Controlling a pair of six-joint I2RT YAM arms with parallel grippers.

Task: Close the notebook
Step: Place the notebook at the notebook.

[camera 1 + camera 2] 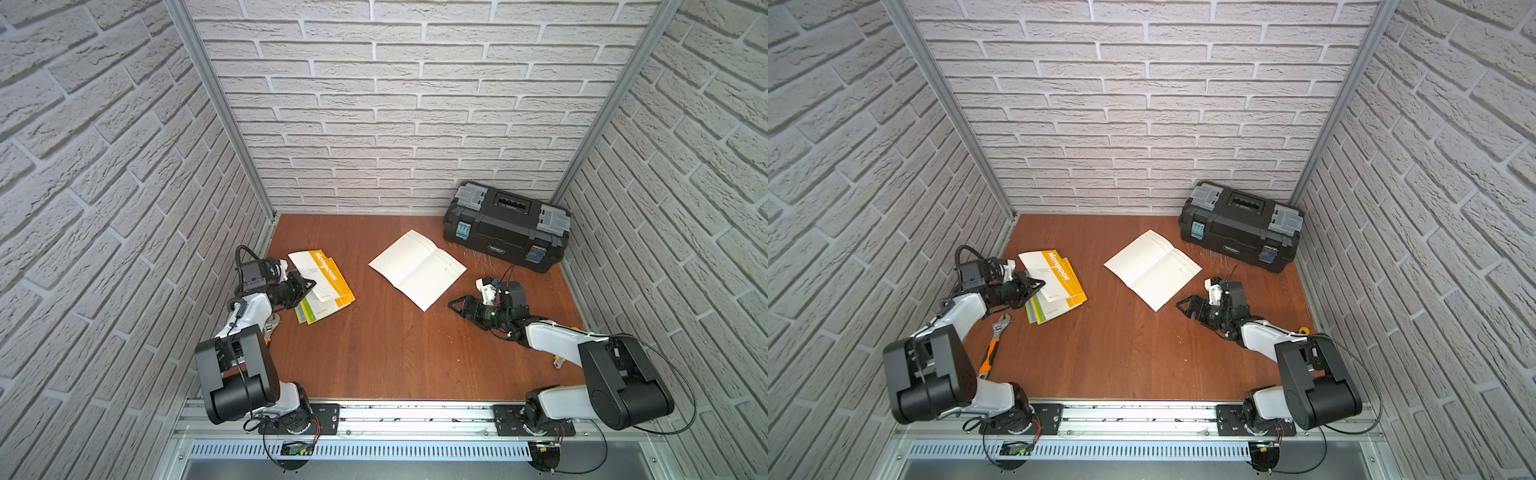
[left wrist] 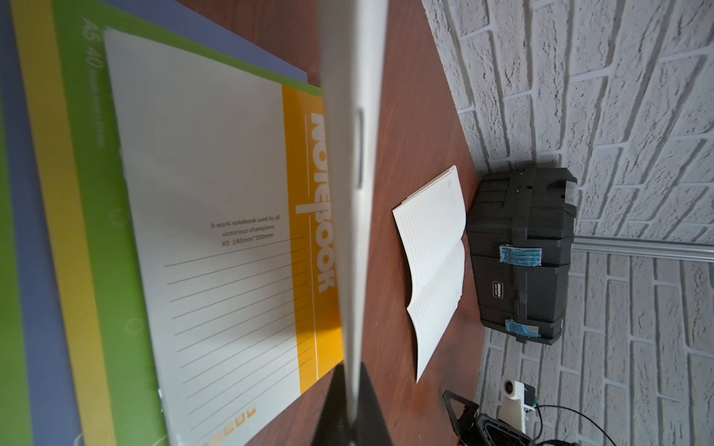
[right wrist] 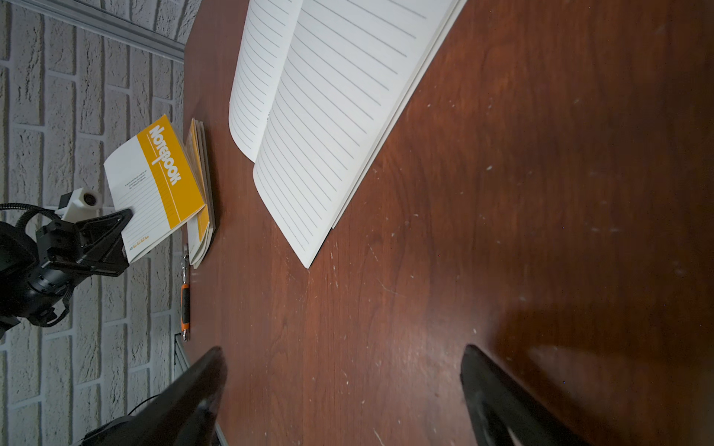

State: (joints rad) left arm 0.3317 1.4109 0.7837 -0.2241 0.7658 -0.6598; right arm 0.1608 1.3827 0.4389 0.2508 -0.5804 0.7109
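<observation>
Left end effector (image 1: 311, 285) grips yellow notebook spine (image 2: 351, 193), a blur edge-on in its wrist view; right end effector (image 3: 344, 359) released

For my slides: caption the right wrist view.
Open right gripper faces the open lined notebook; left gripper grips a yellow notebook.

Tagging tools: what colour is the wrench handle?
The wrench handle is orange, clearest in a top view.

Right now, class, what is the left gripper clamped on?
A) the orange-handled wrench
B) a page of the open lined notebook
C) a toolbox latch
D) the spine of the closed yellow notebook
D: the left gripper is shut on the spine of the closed yellow notebook. The left wrist view shows that spine edge-on between the jaws.
</observation>
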